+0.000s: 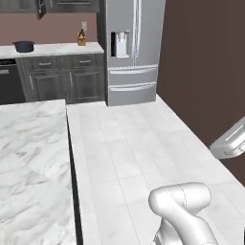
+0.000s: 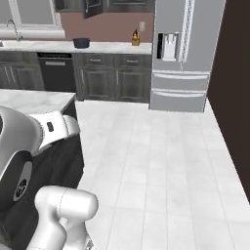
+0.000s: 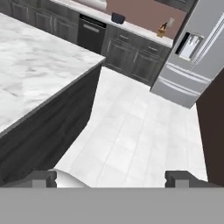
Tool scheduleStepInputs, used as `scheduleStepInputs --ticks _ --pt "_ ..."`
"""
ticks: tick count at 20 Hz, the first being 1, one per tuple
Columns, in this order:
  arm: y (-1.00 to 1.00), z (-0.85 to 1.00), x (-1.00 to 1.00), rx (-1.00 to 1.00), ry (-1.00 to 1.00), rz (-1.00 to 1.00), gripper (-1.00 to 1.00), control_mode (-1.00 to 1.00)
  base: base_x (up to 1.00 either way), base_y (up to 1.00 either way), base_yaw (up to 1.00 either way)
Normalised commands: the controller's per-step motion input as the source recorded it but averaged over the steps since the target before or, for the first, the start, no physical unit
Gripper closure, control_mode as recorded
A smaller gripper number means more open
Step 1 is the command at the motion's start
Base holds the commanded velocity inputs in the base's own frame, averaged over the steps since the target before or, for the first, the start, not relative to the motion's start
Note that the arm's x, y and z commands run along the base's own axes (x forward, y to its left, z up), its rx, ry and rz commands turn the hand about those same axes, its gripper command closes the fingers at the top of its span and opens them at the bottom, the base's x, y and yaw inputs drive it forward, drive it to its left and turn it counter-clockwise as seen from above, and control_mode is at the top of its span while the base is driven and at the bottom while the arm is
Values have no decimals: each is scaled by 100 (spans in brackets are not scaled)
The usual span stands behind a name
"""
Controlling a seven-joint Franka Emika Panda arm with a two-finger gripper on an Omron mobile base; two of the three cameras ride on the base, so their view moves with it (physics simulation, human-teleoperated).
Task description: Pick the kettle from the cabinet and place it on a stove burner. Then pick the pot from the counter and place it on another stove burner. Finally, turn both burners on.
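Observation:
The dark round pot (image 1: 24,46) (image 2: 81,43) (image 3: 117,18) sits on the white counter (image 1: 57,49) (image 2: 112,47) along the far wall. Above it, the top edge cuts off the dark wall cabinet (image 1: 67,5) (image 2: 80,5), so its inside is hidden. The kettle and the stove burners are out of view. In the hand view my gripper (image 3: 111,179) is open, with its two fingertips (image 3: 43,178) far apart. It hangs over the tiled floor with nothing between them, far from the pot.
A marble-topped island (image 1: 33,158) (image 3: 35,61) with dark sides stands close on my left. A steel fridge (image 1: 131,48) (image 2: 188,53) stands right of the counter, a dark wall (image 1: 206,67) beyond it. A dishwasher (image 2: 56,71), knife block (image 2: 135,38) and faucet (image 2: 14,29) line the far wall. White tiles (image 2: 156,161) run ahead.

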Motion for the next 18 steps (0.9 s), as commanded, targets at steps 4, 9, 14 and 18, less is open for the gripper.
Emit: scheduleStepInputs --ticks 4,9,14,18 --pt "0 0 0 0 0 0 -100 100 97 -50 0" --pt "0 0 0 0 0 0 -100 100 99 -45 0" --pt "0 0 0 0 0 0 -100 100 99 -39 0" --pt "0 0 0 0 0 0 -100 100 95 -33 1"
